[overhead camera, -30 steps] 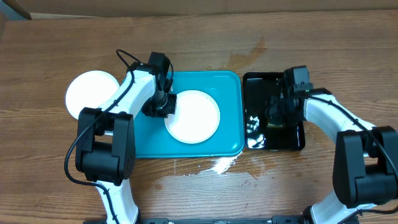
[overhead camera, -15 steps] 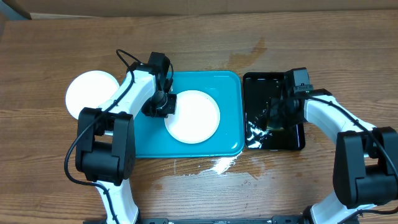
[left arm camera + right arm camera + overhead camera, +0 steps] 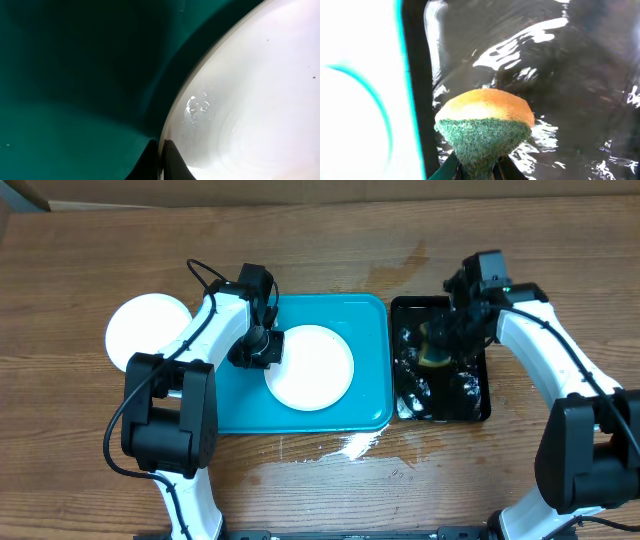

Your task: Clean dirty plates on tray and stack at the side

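The left gripper (image 3: 262, 346) is clenching its jaws on the left rim of the white plate (image 3: 312, 368). The plate is lying in the turquoise tray (image 3: 345, 315), exactly where it lay a second ago. In the left wrist view the rim is sitting pinched between the two dark fingertips.

The right gripper (image 3: 447, 338) is the one that has moved. A second ago it was reaching down into the middle of the black tray (image 3: 475, 405). Now it is standing nearer that tray's far end, its jaws grasping a sponge (image 3: 482, 125) with a yellow face and a green scouring pad, held over rippling water. The water is glinting in more spots than before.

A second white plate (image 3: 148, 330) is resting on the desk (image 3: 320, 250) left of the turquoise tray, unmoved.
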